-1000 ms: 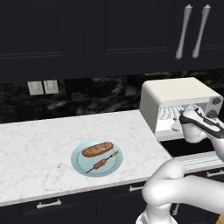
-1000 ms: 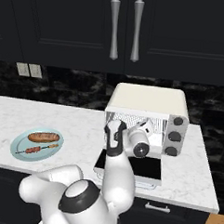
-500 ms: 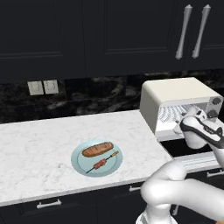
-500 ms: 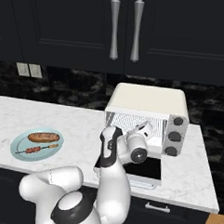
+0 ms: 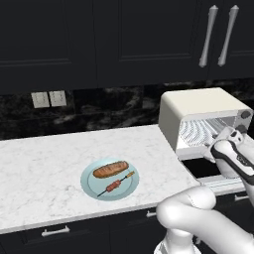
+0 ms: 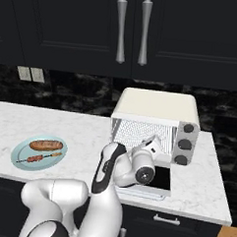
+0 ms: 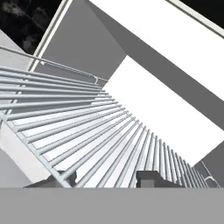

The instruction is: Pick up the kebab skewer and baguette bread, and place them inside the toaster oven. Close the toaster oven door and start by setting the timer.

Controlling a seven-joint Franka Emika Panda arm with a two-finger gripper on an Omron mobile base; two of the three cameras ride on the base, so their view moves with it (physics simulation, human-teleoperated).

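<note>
End effector (image 7: 107, 178) at frame right, fingers apart and empty, facing one toaster oven (image 5: 201, 106); lower left, one baguette bread (image 5: 110, 169) and one kebab skewer (image 5: 115, 185) share one plate (image 5: 92, 188).

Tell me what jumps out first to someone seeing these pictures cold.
The cream toaster oven stands wide open on the marble counter, its door folded flat and the wire rack bare. The white arm's gripper points into that opening. Far to the left, the baguette bread and kebab skewer lie side by side on a pale blue plate.
</note>
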